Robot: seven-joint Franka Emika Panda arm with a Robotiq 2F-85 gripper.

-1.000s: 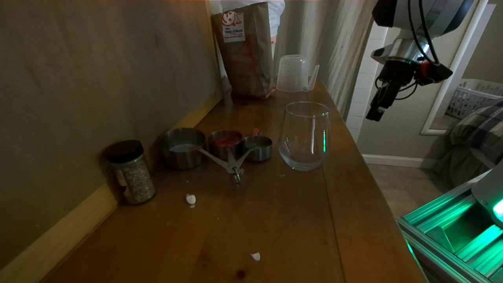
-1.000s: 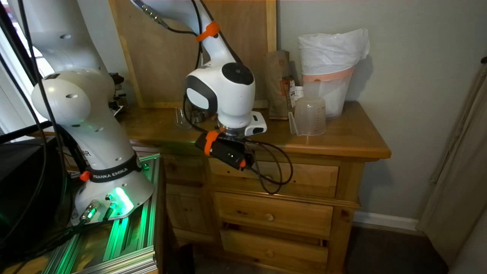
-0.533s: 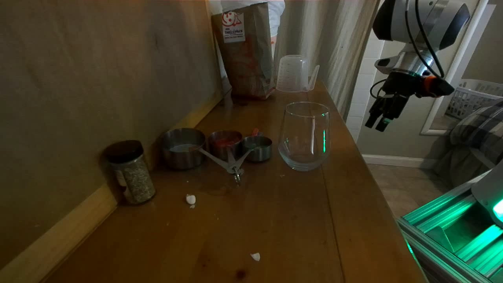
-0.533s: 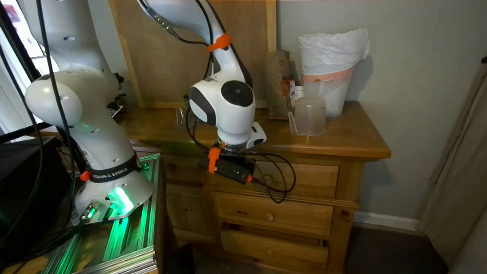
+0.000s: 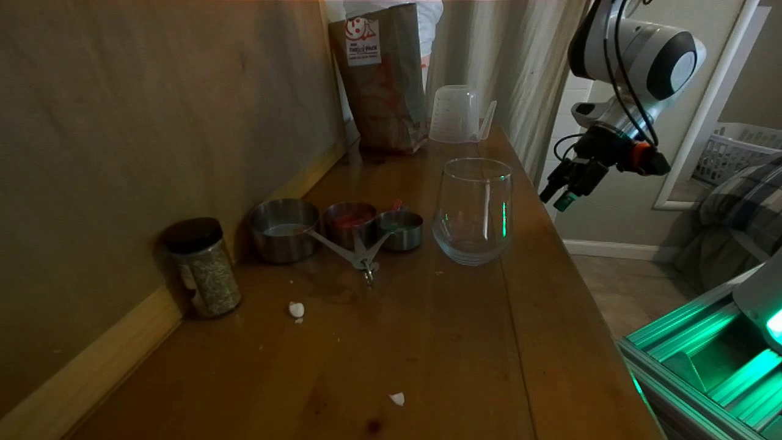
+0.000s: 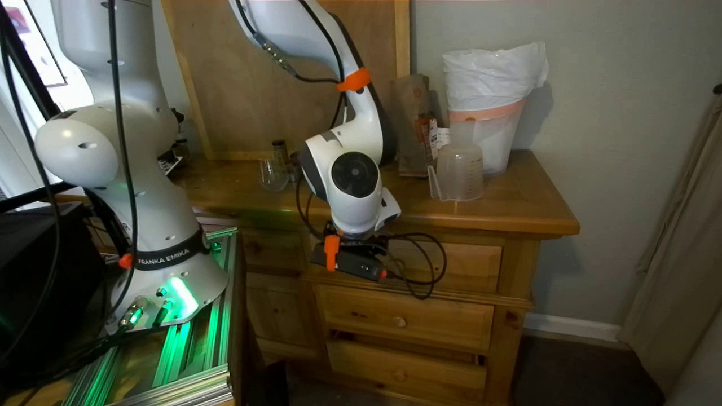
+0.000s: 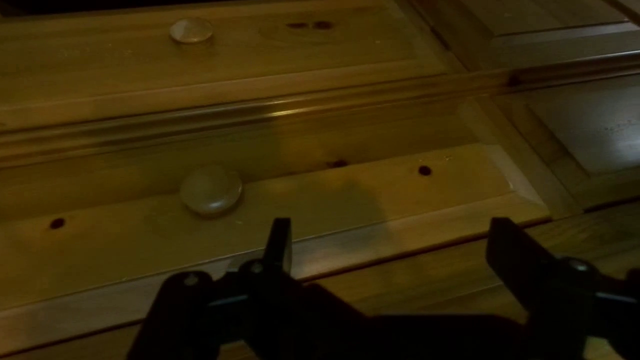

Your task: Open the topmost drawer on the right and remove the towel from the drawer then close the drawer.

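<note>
the pincer (image 7: 390, 220) is held spread, facing the closed top drawer (image 7: 310, 205) and its knob (image 7: 211, 190), with a glass (image 5: 473, 214) set on the desk (image 5: 427, 342).

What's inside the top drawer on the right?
The top drawer looks shut, so only its front and round knob show; its contents, any towel included, are covered.

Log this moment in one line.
Black two-finger gripper: open, empty | brown wooden top drawer: shut | round wooden knob: ungripped | brown wooden bottom drawer: ajar | towel: not in view
</note>
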